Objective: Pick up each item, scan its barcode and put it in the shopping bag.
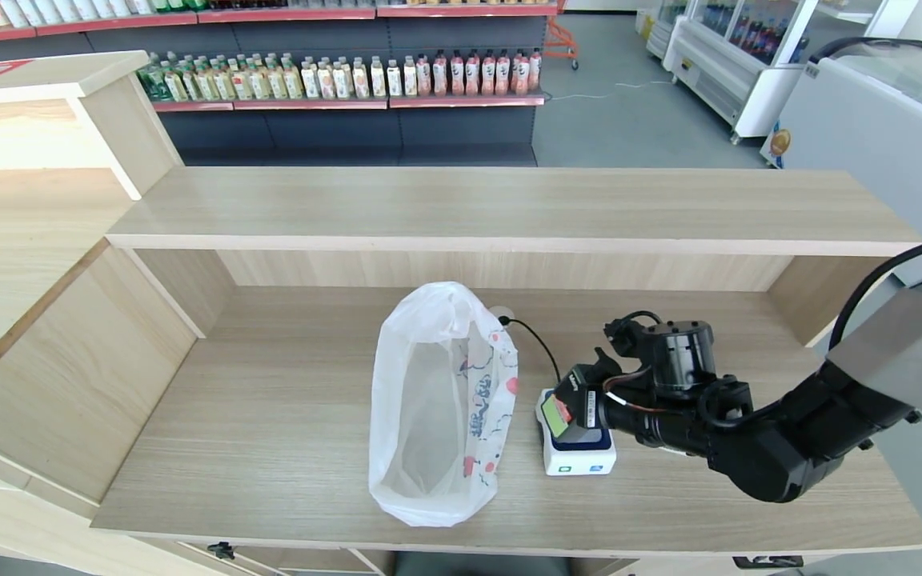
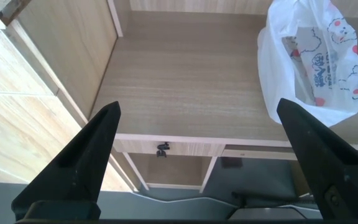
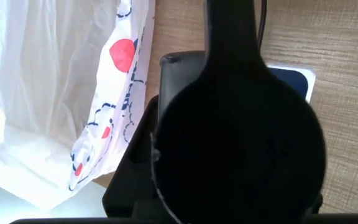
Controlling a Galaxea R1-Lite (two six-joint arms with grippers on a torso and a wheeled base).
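Observation:
A white shopping bag (image 1: 437,400) with a red and blue print stands open in the middle of the counter (image 1: 269,416). Just to its right sits a white scanner (image 1: 579,456) with a blue top. My right gripper (image 1: 561,412) hovers over the scanner, shut on a small item (image 1: 555,416) with a green and orange face. Seen from the right wrist, that item is a dark round shape (image 3: 241,143) in front of the bag (image 3: 55,93) and the scanner (image 3: 297,81). My left gripper (image 2: 197,162) hangs open off the counter's front edge, left of the bag (image 2: 312,62), with nothing in it.
A black cable (image 1: 537,344) runs from the scanner toward the back wall. A raised ledge (image 1: 509,208) borders the counter at the back, and a slanted wooden side panel (image 1: 69,376) closes it on the left. Free counter surface lies left of the bag.

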